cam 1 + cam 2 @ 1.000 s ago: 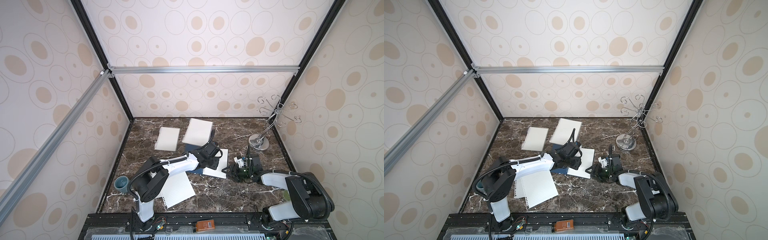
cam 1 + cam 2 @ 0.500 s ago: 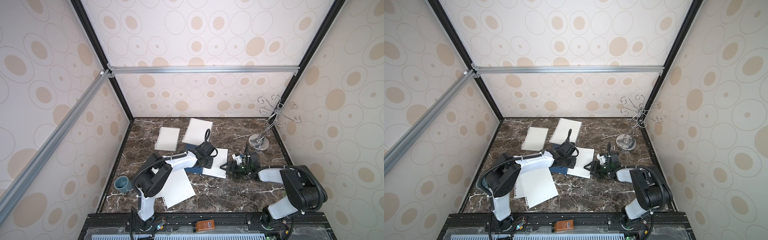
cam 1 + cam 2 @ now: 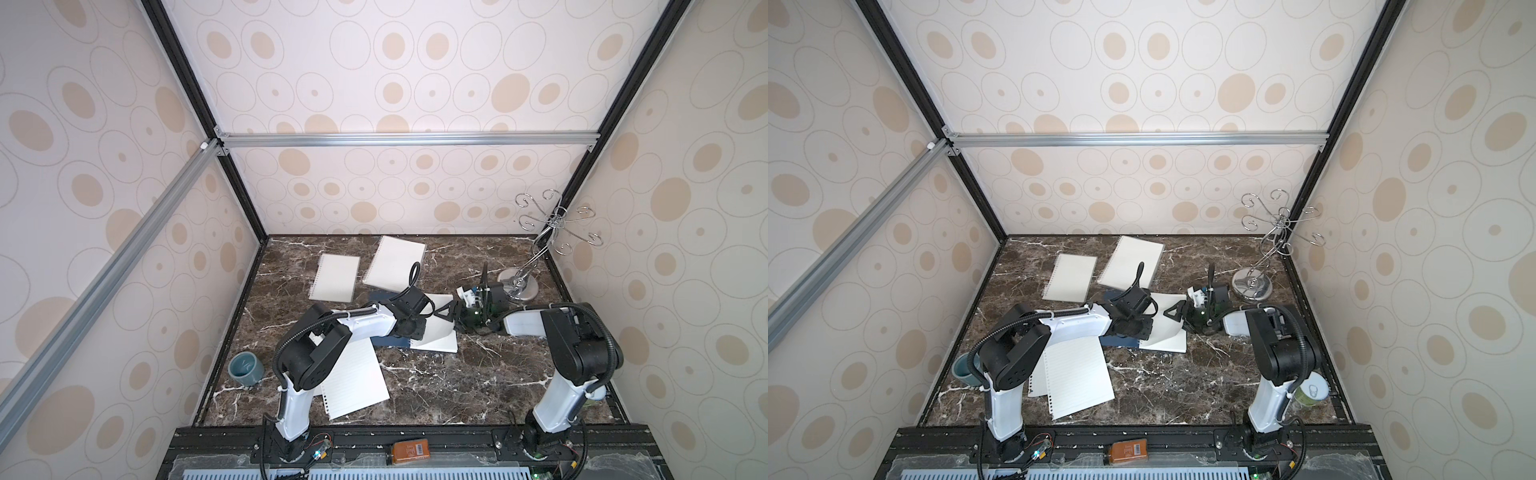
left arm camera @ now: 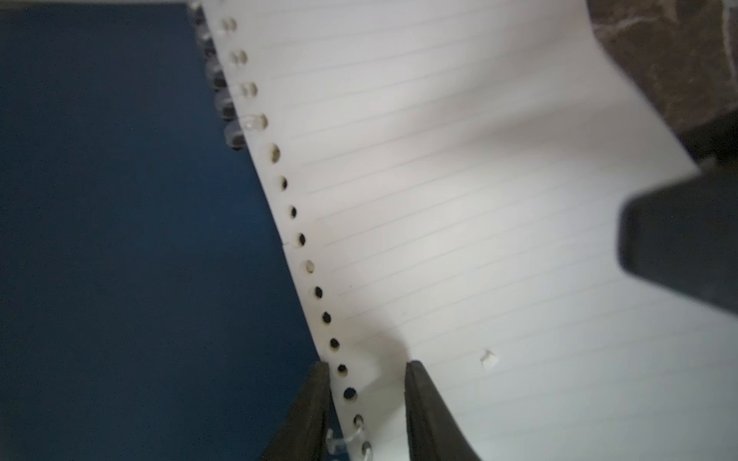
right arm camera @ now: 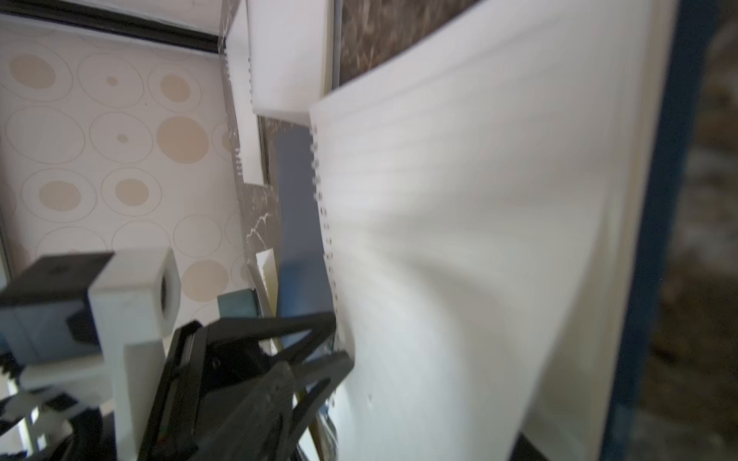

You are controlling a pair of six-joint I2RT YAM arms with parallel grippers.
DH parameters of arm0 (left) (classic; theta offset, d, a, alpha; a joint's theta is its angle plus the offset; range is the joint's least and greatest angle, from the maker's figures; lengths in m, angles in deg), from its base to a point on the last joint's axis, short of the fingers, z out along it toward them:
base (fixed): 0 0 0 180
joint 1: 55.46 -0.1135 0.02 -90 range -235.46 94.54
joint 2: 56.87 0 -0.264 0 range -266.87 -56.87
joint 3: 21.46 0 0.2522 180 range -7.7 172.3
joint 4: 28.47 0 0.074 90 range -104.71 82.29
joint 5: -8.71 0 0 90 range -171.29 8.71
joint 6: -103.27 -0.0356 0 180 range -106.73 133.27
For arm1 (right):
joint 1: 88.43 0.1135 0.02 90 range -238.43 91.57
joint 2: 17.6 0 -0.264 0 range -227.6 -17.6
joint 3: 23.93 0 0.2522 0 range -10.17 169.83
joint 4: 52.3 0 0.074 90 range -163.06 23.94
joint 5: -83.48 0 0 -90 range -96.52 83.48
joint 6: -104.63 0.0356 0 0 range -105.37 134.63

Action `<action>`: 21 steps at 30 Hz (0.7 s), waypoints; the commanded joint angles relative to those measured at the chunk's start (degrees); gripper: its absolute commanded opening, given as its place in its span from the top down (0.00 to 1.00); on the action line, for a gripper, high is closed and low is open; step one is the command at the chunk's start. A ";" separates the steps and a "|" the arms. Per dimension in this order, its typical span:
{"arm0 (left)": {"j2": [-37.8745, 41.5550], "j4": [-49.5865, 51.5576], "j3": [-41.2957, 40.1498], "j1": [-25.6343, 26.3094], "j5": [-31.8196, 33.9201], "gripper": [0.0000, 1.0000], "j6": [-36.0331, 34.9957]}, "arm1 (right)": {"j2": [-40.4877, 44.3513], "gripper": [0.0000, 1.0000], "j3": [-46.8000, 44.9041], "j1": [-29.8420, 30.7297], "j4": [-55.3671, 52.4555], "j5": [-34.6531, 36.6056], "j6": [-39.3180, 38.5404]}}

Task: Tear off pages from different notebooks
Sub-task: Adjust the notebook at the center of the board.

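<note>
Marble tabletop (image 3: 478, 386), dotted walls (image 3: 374, 83); left pincer (image 4: 368, 365) ajar on page (image 4: 479, 199); right pincer (image 3: 449, 312), grip unclear.

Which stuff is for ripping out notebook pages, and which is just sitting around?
For the job: dark-blue notebook, its lifted page, loose pages.
Just lying about: small white notebook, larger white notebook, teal cup, metal hook stand, can.

You're seeing tabletop (image 3: 457, 386) gleaming as polished dark veined stone; lined page (image 4: 479, 199) showing matt thin paper; dark-blue notebook cover (image 4: 120, 239) looking smooth, matt; wire stand (image 3: 519, 286) shining as chromed metal; cup (image 3: 246, 369) looking glazed.
</note>
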 commanded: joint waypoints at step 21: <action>-3.71 -1.35 3.73 3.62 -6.72 0.67 -0.08 | -14.36 0.77 30.19 -2.77 -34.68 3.23 -26.17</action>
